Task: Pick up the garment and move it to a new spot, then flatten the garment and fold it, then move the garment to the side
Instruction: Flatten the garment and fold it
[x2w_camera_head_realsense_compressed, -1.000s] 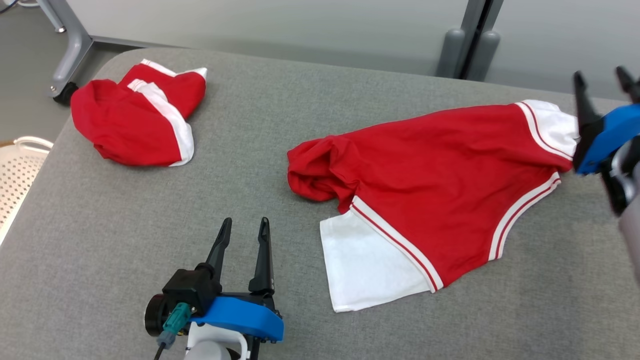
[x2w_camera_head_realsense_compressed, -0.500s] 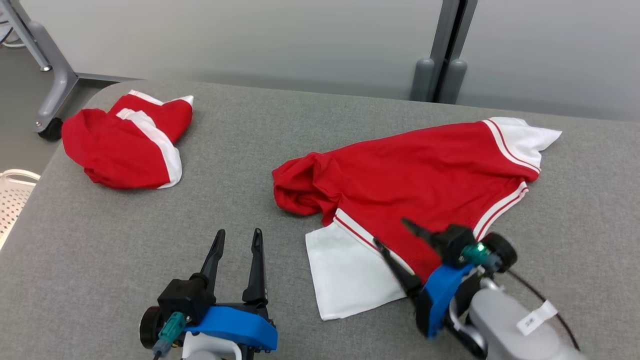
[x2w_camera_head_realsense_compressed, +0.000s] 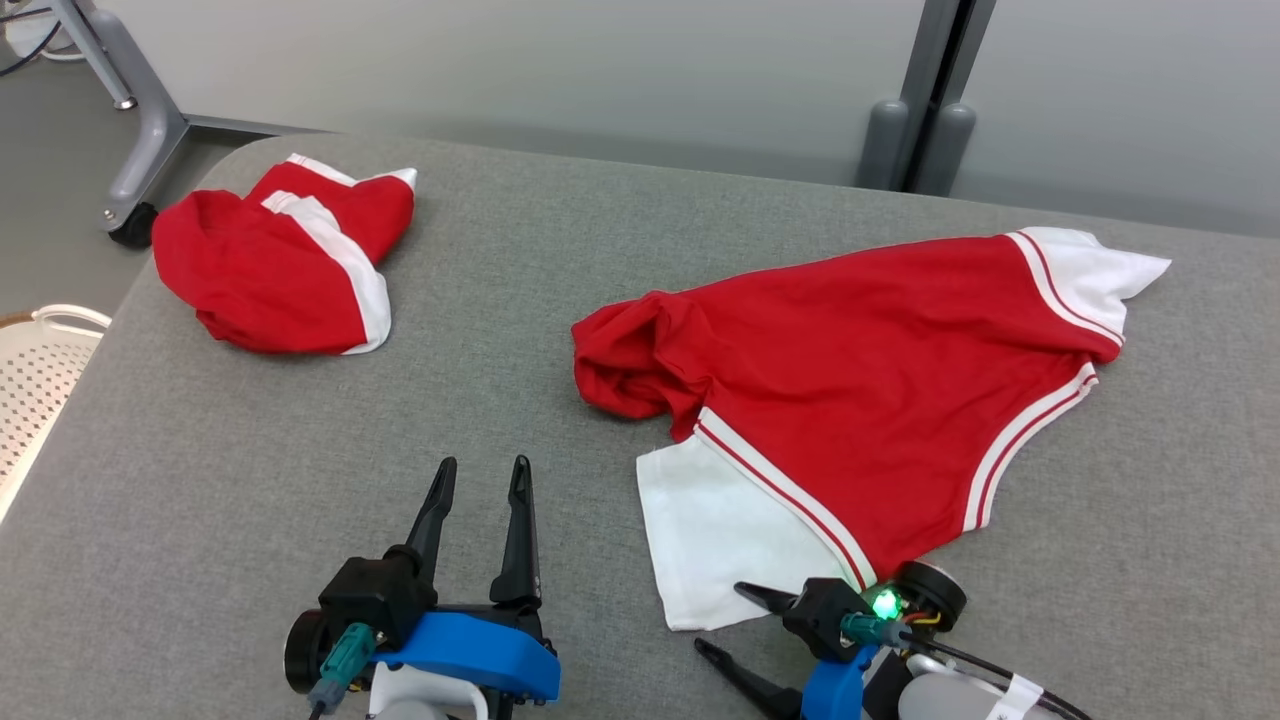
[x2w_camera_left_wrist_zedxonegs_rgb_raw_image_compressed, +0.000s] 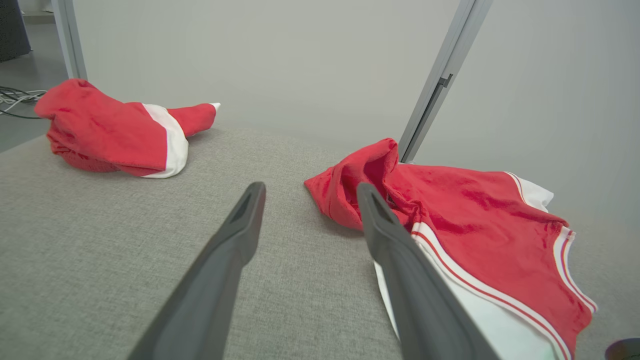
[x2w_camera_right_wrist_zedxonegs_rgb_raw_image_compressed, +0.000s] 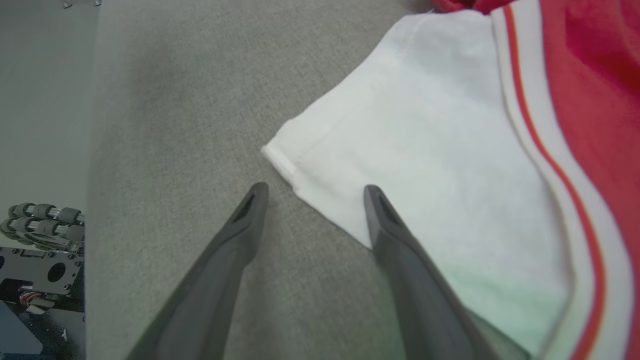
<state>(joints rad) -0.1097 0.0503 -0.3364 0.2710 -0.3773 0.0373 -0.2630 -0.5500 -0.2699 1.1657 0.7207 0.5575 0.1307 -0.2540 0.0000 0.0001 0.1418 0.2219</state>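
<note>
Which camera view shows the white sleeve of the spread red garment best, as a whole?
The head view: the white sleeve lies almost whole there, outline clear. The right wrist view shows its corner and hem close up, cut at the frame. The left wrist view shows a low strip, partly behind a finger.

Two red garments (x2w_camera_head_realsense_compressed: 850, 370) (x2w_camera_head_realsense_compressed: 270, 270), two tools (x2w_camera_head_realsense_compressed: 484, 465) (x2w_camera_head_realsense_compressed: 720, 617), one table (x2w_camera_head_realsense_compressed: 560, 230)

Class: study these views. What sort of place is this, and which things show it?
Probably a robotics lab or test room, not a home: a fabric-covered table stands against plain partition panels, with a wheeled metal stand and loose cables beside it.
</note>
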